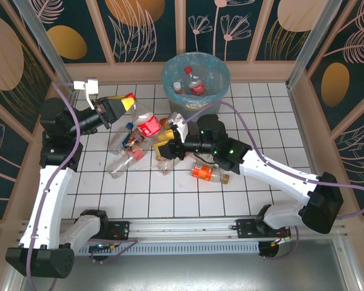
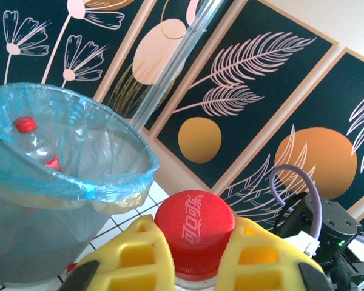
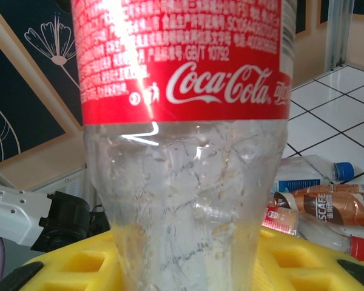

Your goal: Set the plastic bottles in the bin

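Dark panels painted with pale leaves and flowers wall in a white-tiled counter [image 1: 170, 194]. The left pincer [image 2: 194, 251] is clamped on the red cap [image 2: 194, 224] of a Coca-Cola bottle [image 3: 182, 151], with a yellow pad on either side. The right pincer [image 3: 188, 267] grips the clear lower body of what looks like the same bottle, held off the counter between the two arms. Just beyond stands the bin [image 1: 221, 76], with a red-capped bottle [image 2: 36, 142] already lying inside its blue liner. More loose bottles [image 1: 124, 151] lie on the tiles beneath, and an orange-labelled one [image 1: 207, 173] lies by the right arm. The held bottle looks empty: light, thin-walled and smooth, likely to buckle and slip if squeezed mid-body. The cap and neck are stiff, so that is the surer hold for carrying it over the rim.
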`<state>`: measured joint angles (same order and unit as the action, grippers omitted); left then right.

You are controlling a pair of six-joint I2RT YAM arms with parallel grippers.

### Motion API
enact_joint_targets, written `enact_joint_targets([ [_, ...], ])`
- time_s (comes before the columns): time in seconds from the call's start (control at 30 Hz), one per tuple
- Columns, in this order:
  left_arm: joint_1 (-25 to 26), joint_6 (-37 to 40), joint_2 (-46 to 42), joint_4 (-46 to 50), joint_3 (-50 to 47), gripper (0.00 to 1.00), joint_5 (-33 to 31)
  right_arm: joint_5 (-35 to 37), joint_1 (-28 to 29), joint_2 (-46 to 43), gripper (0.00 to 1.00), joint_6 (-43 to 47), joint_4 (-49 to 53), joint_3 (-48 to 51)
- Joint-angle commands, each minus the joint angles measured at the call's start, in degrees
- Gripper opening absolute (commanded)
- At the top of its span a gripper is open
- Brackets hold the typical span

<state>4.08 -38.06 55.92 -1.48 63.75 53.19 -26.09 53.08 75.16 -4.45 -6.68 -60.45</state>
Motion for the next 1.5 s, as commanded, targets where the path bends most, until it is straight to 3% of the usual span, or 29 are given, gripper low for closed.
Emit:
enact_joint_targets([
  [0.0, 0.31, -0.62, -0.24, -2.49, 0.74, 0.00, -1.50, -0.57, -0.08, -0.53, 0.44, 0.38, -2.65, -1.73],
  [0.03, 0.28, -0.95, -0.08, -2.93, 1.00, 0.09, -1.87, -0.58, -0.08, -0.54, 0.44, 0.57, -2.65, -1.86],
  [0.1, 0.32, -1.32, 0.50, -3.51, 1.67, 0.64, -2.43, -1.09, -0.08, -0.54, 0.43, 1.05, -2.51, -2.18],
  [0.17, 0.31, -1.97, 1.24, -4.14, 2.13, 0.72, -2.75, -1.66, -0.08, -0.36, 0.43, 1.28, -2.32, -2.55],
  [0.23, 0.40, -2.78, 1.98, -5.14, 2.17, 0.66, -2.40, -2.08, -0.08, -0.17, 0.43, 1.20, -2.24, -2.64],
  [0.37, 0.75, -3.14, 2.94, -5.47, 2.10, 0.40, -2.29, -2.26, -0.08, -0.36, 0.43, 1.24, -2.04, -2.40],
  [0.53, 1.97, -2.40, 3.38, -4.63, 1.78, 0.40, -2.14, -3.49, -0.07, 0.06, 0.43, 1.07, -1.76, -2.29],
  [0.67, 3.80, -0.94, 3.49, -3.51, 1.91, 0.21, -2.10, -3.09, -0.08, 0.33, 0.43, 0.90, -2.39, -2.21],
  [0.73, 4.18, -0.89, 3.49, -3.32, 1.99, 0.07, -2.89, -2.76, -0.08, 0.51, 0.45, 0.91, -2.43, -2.31],
  [0.8, 4.18, -0.81, 3.49, -2.93, 2.41, 0.01, -4.44, -1.43, -0.08, 0.41, 0.51, 0.84, -2.48, -2.26],
  [0.93, 4.14, -1.12, 3.49, -2.66, 4.01, 0.00, -9.39, 5.50, -0.08, -0.87, 0.75, 1.09, -1.46, -2.22],
  [1.0, 4.19, -1.50, 3.95, -3.12, 5.89, 0.00, -12.40, 11.26, -0.08, -2.59, 0.82, 1.26, -0.68, -2.00],
  [1.27, 5.12, -1.53, 13.82, -7.72, 22.58, 0.00, -22.05, 33.63, -0.17, -13.38, 0.86, 5.46, -1.19, 2.03],
  [1.47, 10.41, 7.69, 29.43, -3.19, 42.95, 0.00, -29.28, 43.90, -0.26, -23.49, 0.89, 7.30, -8.39, 9.74],
])
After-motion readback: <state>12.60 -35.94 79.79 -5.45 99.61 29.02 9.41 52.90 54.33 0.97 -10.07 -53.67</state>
